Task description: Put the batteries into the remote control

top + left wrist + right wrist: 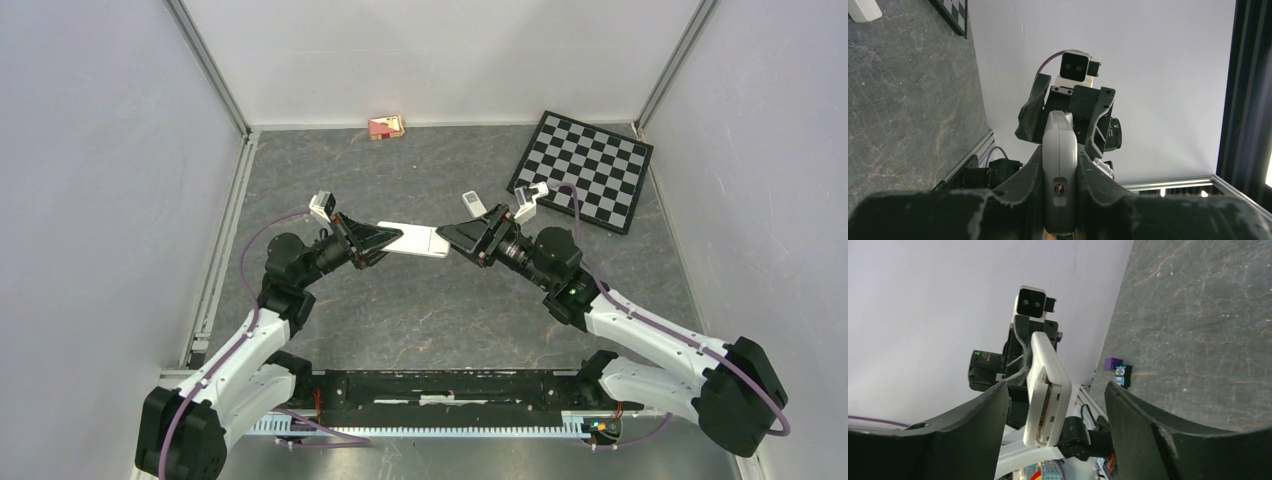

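Left gripper (pixel 392 242) is clamped on one end of the white remote control (pixel 420 240), which is held above the table; right gripper (pixel 447 239) is spread wide around the other end, not touching.
The remote is judged light, stiff, smooth-cased and slip-prone, and is best pinched across its long edges, clear of the open bay. No batteries can be made out.

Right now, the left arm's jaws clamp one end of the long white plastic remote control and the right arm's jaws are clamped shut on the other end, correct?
Not quite. The right arm's jaws stand open, apart on either side of the long white plastic remote control, not gripping it, as the right wrist view shows. The left arm's jaws do clamp one end.
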